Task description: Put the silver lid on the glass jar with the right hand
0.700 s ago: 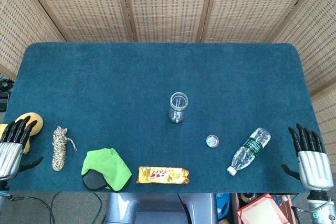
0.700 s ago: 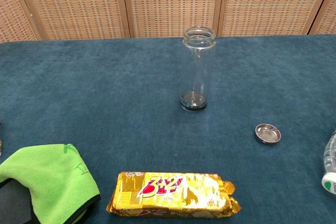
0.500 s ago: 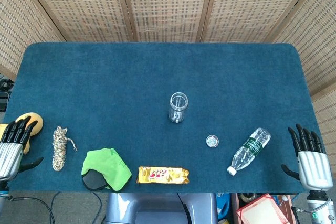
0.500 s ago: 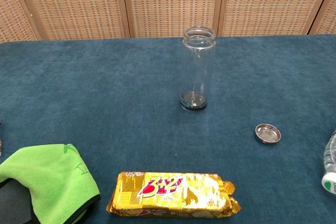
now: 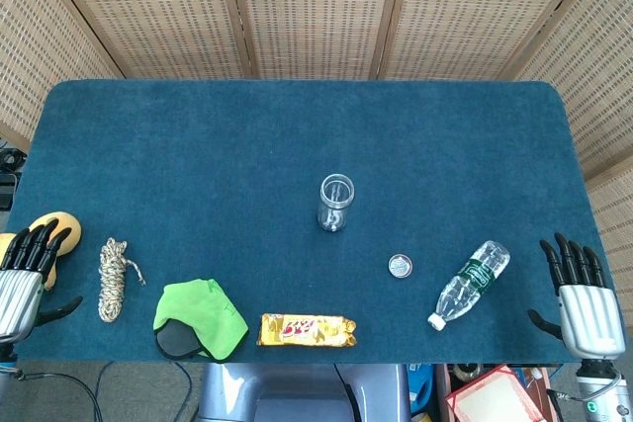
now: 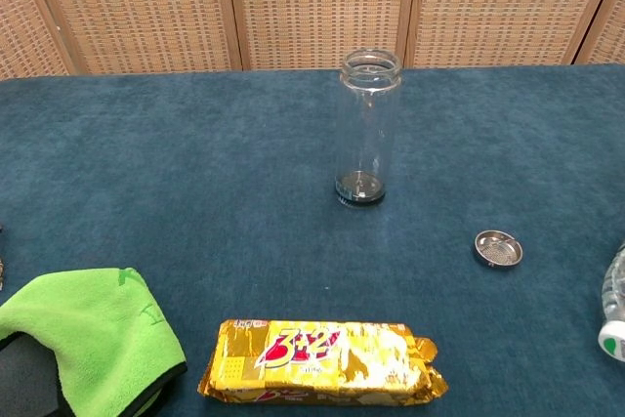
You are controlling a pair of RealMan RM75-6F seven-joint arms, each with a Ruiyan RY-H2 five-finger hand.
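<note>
The glass jar stands upright and uncapped near the middle of the blue table. The small round silver lid lies flat on the cloth to the jar's right and nearer the front edge. My right hand hovers at the table's front right corner, fingers spread and empty, well to the right of the lid. At the front left corner, my left hand is also spread with nothing in it. Neither hand appears in the chest view.
A plastic water bottle lies between the lid and my right hand. Along the front edge sit a yellow snack pack, a green cloth over a black object, a coiled rope and a yellow object by my left hand.
My right hand has shifted very slightly to the left. Nothing else has moved.
</note>
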